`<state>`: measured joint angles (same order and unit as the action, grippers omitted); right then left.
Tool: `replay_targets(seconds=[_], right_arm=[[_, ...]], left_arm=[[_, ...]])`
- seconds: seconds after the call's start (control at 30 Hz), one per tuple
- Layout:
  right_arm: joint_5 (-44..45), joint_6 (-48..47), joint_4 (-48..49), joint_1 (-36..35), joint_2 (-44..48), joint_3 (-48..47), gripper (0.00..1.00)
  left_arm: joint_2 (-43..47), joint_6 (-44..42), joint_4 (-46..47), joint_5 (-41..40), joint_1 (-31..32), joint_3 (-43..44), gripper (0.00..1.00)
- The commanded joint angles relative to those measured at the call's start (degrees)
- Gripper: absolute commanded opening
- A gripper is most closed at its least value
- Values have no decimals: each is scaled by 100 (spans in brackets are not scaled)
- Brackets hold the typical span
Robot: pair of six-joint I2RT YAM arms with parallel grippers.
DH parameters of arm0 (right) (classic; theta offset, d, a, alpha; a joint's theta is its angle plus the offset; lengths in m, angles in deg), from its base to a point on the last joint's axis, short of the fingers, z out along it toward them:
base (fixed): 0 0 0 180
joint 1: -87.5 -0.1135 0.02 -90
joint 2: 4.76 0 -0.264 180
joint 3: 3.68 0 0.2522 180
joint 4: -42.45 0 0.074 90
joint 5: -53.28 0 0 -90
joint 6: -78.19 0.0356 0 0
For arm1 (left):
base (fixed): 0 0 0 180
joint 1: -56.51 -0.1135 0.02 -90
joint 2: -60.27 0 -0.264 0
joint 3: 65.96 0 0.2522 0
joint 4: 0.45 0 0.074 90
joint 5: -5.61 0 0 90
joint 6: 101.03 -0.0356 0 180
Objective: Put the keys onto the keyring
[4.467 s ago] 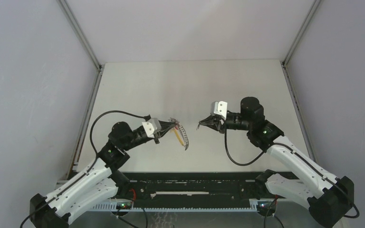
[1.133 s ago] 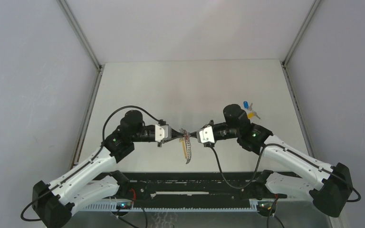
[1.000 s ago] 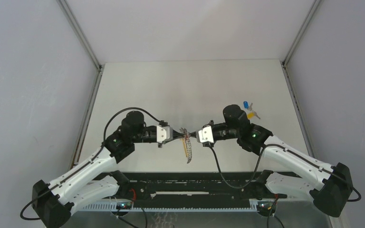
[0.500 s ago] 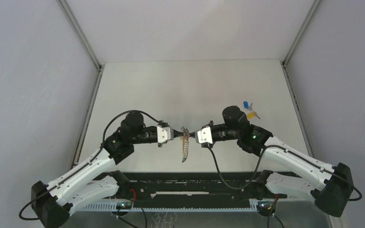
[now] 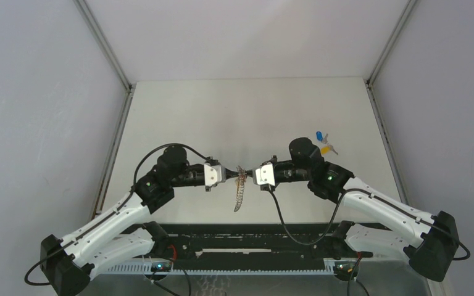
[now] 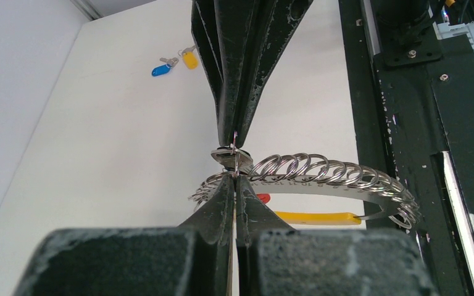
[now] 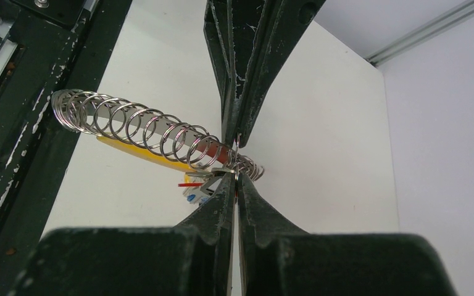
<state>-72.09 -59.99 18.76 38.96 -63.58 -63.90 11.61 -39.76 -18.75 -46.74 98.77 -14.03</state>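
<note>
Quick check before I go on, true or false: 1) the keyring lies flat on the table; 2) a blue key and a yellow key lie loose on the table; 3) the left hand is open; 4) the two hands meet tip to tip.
1) False. The keyring hangs from the point where the hands meet, not flat on the table.
2) True. The blue key and the yellow key lie side by side beyond the right arm, apart from the keyring.
3) False. The left hand is shut, its tips at the keyring.
4) True. The right hand, also shut, faces the left hand tip to tip.
</note>
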Motion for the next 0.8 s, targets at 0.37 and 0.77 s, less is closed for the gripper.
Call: replay_targets(seconds=[0.37, 0.77], right_arm=[[5, 116, 174, -60, 144, -288, 0], [-100, 138, 245, -60, 135, -285, 0]], left_arm=[[172, -88, 278, -112, 33, 225, 0], [160, -66, 324, -16, 37, 243, 0]])
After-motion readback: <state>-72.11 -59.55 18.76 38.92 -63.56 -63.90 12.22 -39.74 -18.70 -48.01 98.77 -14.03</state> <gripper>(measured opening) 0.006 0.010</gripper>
